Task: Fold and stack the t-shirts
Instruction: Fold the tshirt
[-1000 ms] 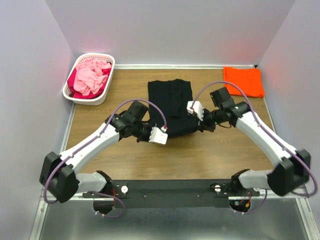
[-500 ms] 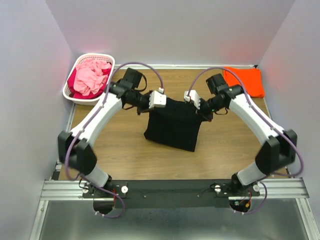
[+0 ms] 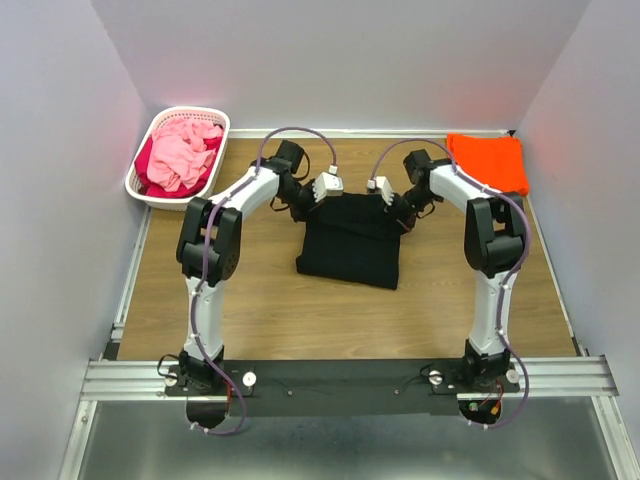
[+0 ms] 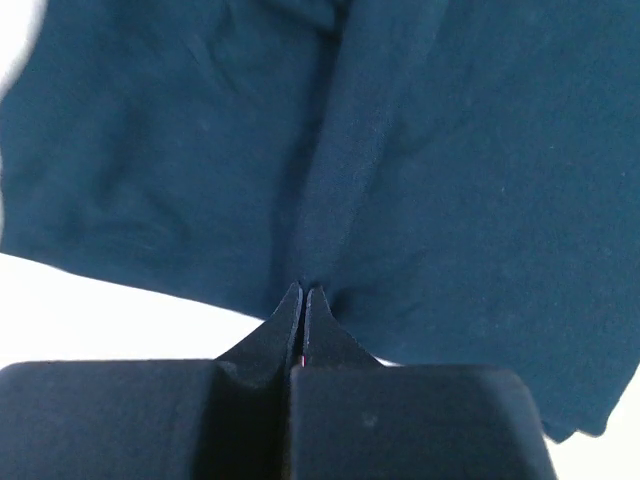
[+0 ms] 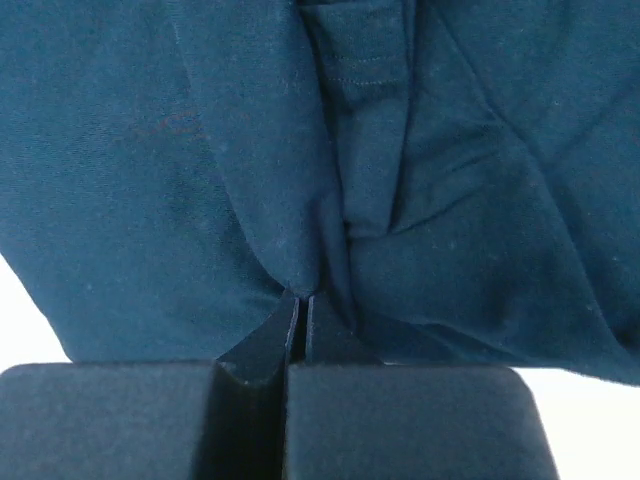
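Wooden worktop [image 3: 250,310] carries everything. Black shirt [image 3: 350,250] is the largest item: it lies mid-worktop, slightly toward the far side, as a roughly rectangular dark block with its near edge flat on the wood. Both arms reach in from the sides and meet its far edge, left arm [image 3: 215,230] at the far-left corner, right arm [image 3: 490,235] at the far-right corner. White lattice basket [image 3: 140,185] sits at the far-left corner, well apart from the black shirt, with a heap of pink cloth [image 3: 180,150] in it. Orange shirt [image 3: 490,160] lies folded flat at the far-right corner, just beyond the right arm, not touching the black shirt. Left gripper [image 4: 303,300]: fingers pressed together, no visible gap, a ridge of black cloth pinched at the tips and running away from them in the wrist view. Right gripper [image 5: 302,305]: same state, fingers closed tight on a bunched fold of black cloth, with a stitched hem visible just past the tips. Whether the held edge is lifted off the wood cannot be told from above.
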Motion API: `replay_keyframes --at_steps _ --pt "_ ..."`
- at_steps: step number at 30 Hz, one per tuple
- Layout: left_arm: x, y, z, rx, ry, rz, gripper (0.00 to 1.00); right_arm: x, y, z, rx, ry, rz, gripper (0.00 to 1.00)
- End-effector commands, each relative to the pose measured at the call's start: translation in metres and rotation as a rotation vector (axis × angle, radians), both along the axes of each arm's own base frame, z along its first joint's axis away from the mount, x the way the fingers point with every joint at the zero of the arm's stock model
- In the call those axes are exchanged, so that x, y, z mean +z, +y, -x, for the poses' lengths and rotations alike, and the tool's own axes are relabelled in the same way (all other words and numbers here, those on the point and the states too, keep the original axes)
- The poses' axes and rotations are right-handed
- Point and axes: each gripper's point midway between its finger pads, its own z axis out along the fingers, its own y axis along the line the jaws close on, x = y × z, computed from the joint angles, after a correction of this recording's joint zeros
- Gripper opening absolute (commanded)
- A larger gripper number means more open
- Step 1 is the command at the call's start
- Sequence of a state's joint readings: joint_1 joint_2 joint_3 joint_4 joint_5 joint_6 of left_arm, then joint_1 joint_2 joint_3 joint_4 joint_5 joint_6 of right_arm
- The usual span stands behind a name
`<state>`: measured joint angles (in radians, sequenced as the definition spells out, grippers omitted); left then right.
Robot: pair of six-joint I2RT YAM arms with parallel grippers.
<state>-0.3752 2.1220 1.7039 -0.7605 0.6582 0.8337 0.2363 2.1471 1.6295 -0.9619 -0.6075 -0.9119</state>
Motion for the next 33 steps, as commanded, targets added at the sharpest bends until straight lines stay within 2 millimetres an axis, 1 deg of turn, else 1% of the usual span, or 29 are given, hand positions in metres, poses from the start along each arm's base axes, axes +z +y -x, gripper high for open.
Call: replay_keyframes --at_steps 1,2,3,4,5,6,7,8,9,10,11,13,14,16,17,18,19,20,21,23,24,25,26,27,28,29,30,32,33 --pt "-0.023 0.006 0.021 0.085 0.105 -0.021 0.00 -0.017 0.005 0.009 -0.004 0.022 -0.009 0.00" --pt "-0.028 0.008 0.030 0.083 0.130 -0.023 0.00 -0.018 0.005 0.013 -0.003 0.027 -0.009 0.01" --pt "-0.023 0.008 0.039 0.079 0.137 -0.011 0.00 -0.021 0.009 0.024 0.011 0.037 -0.008 0.00" --pt "-0.036 0.015 0.060 0.080 0.188 -0.021 0.00 -0.021 0.012 0.029 0.016 0.039 -0.012 0.01" --pt "-0.025 0.017 0.067 0.077 0.169 -0.012 0.00 -0.022 0.018 0.040 0.037 0.048 -0.013 0.01" --pt "-0.024 0.020 0.076 0.073 0.174 -0.008 0.00 -0.021 0.020 0.047 0.044 0.053 -0.015 0.01" --pt "-0.031 0.025 0.094 0.068 0.202 -0.016 0.00 -0.020 0.020 0.063 0.047 0.075 -0.015 0.01" --pt "-0.016 0.026 0.101 0.061 0.182 0.010 0.00 -0.015 0.027 0.073 0.060 0.085 -0.030 0.01" --pt "-0.019 0.030 0.117 0.054 0.207 0.009 0.00 -0.019 0.026 0.092 0.051 0.134 -0.029 0.01" --pt "-0.016 0.031 0.123 0.047 0.203 0.020 0.00 -0.007 0.028 0.097 0.046 0.120 -0.047 0.01" --pt "-0.002 0.031 0.126 0.036 0.163 0.044 0.00 0.000 0.032 0.105 0.042 0.136 -0.073 0.01" --pt "0.004 0.034 0.135 0.018 0.138 0.058 0.00 0.009 0.031 0.118 0.004 0.169 -0.092 0.05" --pt "0.018 0.032 0.137 -0.002 0.096 0.081 0.11 0.019 0.033 0.127 -0.006 0.176 -0.110 0.14" --pt "0.027 0.031 0.140 -0.040 0.033 0.096 0.26 0.034 0.034 0.133 -0.048 0.201 -0.128 0.33" --pt "0.033 0.030 0.140 -0.056 0.001 0.105 0.32 0.042 0.037 0.135 -0.064 0.214 -0.148 0.51" --pt "0.045 0.025 0.142 -0.085 -0.050 0.120 0.41 0.058 0.040 0.131 -0.077 0.194 -0.171 0.59" --pt "0.051 0.021 0.142 -0.111 -0.096 0.129 0.48 0.069 0.045 0.129 -0.109 0.208 -0.192 0.71" --pt "0.056 0.017 0.142 -0.123 -0.131 0.137 0.48 0.078 0.048 0.124 -0.125 0.198 -0.208 0.71" --pt "0.065 0.007 0.147 -0.157 -0.184 0.139 0.52 0.095 0.052 0.109 -0.151 0.173 -0.241 0.71" --pt "0.071 -0.006 0.143 -0.190 -0.277 0.137 0.56 0.110 0.060 0.097 -0.172 0.188 -0.301 0.70" --pt "0.071 -0.017 0.150 -0.231 -0.303 0.142 0.56 0.115 0.064 0.082 -0.203 0.209 -0.320 0.67" --pt "0.073 -0.027 0.149 -0.256 -0.349 0.147 0.56 0.116 0.066 0.076 -0.215 0.226 -0.334 0.64" --pt "0.070 -0.031 0.144 -0.262 -0.390 0.119 0.56 0.118 0.071 0.072 -0.213 0.247 -0.355 0.58" --pt "0.063 -0.036 0.144 -0.280 -0.393 0.104 0.56 0.114 0.073 0.067 -0.221 0.263 -0.356 0.55" --pt "0.060 -0.042 0.144 -0.296 -0.403 0.099 0.56 0.109 0.074 0.063 -0.230 0.276 -0.356 0.52" --pt "0.062 -0.050 0.140 -0.306 -0.426 0.104 0.55 0.102 0.078 0.057 -0.243 0.310 -0.356 0.47" --pt "0.050 -0.052 0.136 -0.306 -0.414 0.078 0.55 0.099 0.081 0.052 -0.251 0.314 -0.360 0.45" --pt "0.046 -0.057 0.128 -0.307 -0.436 0.057 0.55 0.088 0.086 0.041 -0.286 0.349 -0.359 0.41" --pt "0.037 -0.058 0.125 -0.311 -0.432 0.039 0.55 0.085 0.088 0.036 -0.294 0.351 -0.360 0.41"
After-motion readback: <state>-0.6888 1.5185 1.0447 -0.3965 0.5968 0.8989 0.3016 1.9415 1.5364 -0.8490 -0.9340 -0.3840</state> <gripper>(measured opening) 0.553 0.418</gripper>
